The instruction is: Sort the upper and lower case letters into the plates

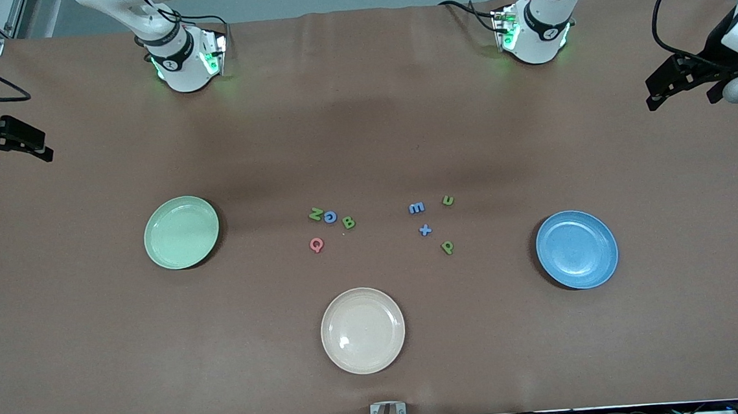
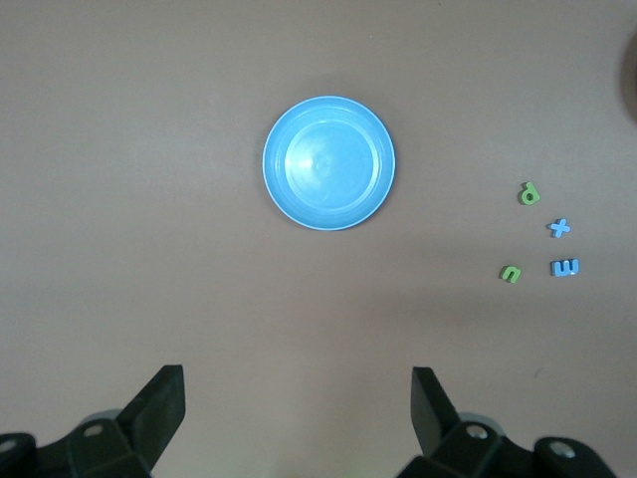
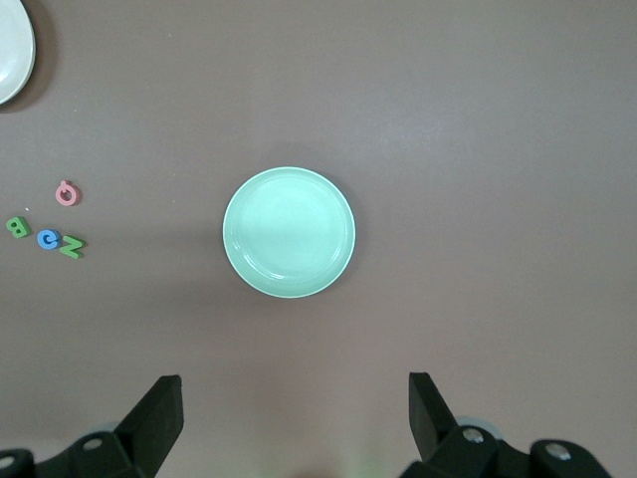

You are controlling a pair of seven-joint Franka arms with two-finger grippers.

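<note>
Letters all sit loose on the counter, mid-frame in the front view, none sorted yet. Caps cluster: green N (image 1: pixel 315 214), blue G (image 1: pixel 331 217), green B (image 1: pixel 348 222), w/ pink Q (image 1: pixel 316 244) just below them. Lowercase cluster: blue m (image 1: pixel 416 208), green u (image 1: pixel 448 200), blue x (image 1: pixel 425 230), green p (image 1: pixel 448 247). Mint plate (image 1: pixel 181 232) is at mid-left of the frame, blue plate (image 1: pixel 576 249) at lower right; both bare. Cream plate (image 1: pixel 363 330) at lower centre isn't part of my job, I reckon.

Step in hand, as I judge it: the very start, first pick not begun. Next move calls for dropping onto one small letter w/ a narrow pinch. Caps lie closer to the mint plate, lowercase closer to the blue one, so that split looks natural. N, G and B sit nearly touching, so Q or p is prob the easier first grab.

My left tool (image 2: pixel 299 408) hangs at the upper right frame edge, fingers wide apart, holding nothing, looking down over the blue plate. My right tool (image 3: pixel 296 408), at the upper left edge, is likewise spread wide and empty, over the mint plate. Both wait.
</note>
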